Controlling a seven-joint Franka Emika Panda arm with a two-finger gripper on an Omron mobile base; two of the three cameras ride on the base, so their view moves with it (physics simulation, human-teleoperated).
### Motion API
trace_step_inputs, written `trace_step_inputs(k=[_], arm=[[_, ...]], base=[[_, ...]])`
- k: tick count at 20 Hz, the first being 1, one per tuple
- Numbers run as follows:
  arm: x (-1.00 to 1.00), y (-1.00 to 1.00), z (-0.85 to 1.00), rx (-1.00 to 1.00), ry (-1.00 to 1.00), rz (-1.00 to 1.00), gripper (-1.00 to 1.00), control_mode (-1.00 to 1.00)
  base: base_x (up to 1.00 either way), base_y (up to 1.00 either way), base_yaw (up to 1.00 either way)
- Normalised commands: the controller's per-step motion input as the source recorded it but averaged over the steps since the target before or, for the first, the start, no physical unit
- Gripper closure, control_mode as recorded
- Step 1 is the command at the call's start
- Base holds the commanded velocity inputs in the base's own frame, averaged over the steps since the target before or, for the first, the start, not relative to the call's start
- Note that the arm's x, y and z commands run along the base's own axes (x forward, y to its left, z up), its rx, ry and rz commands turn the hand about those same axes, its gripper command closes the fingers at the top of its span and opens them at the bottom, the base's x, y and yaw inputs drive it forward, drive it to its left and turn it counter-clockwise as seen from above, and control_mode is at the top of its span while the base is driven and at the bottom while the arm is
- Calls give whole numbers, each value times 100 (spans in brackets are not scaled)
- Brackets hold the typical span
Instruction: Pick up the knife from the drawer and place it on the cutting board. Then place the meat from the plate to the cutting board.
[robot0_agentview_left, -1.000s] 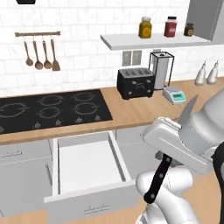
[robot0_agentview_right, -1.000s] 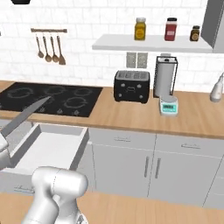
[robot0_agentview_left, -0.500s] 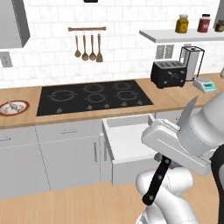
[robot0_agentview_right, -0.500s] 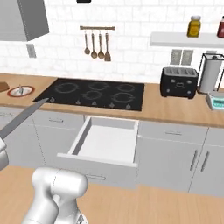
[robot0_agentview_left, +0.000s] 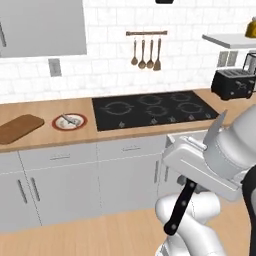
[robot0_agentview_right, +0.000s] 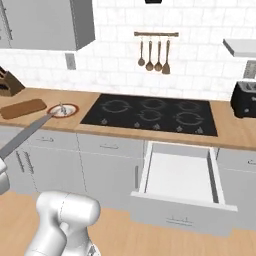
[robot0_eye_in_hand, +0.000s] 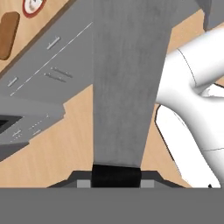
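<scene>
Steel-bladed knife (robot0_eye_in_hand: 124, 83) apparently clamped in end effector (robot0_eye_in_hand: 116, 177).

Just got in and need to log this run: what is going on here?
The robot's claw is shut on the knife, black handle hanging down in the left base view, blade pointing toward the counter in the right one. The drawer stands open. The cutting board lies bare at the counter's left end, with the plate beside it, still carrying the meat.

A black-handled, silver-bladed kitchen knife (robot0_agentview_left: 181, 209) is showing; far left, a brown wooden board (robot0_agentview_left: 18, 128) is lying beside a red-orange-rimmed, pale mottled plate (robot0_agentview_left: 70, 121).
</scene>
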Motion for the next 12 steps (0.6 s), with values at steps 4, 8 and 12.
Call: trace_step_inputs(k=[4, 8, 12], arm=[[0, 0, 0, 0, 0, 0, 100, 100], [0, 0, 0, 0, 0, 0, 100, 100], [0, 0, 0, 0, 0, 0, 100, 100]], base=[[96, 100, -8], [100, 100, -11], [68, 100, -7]])
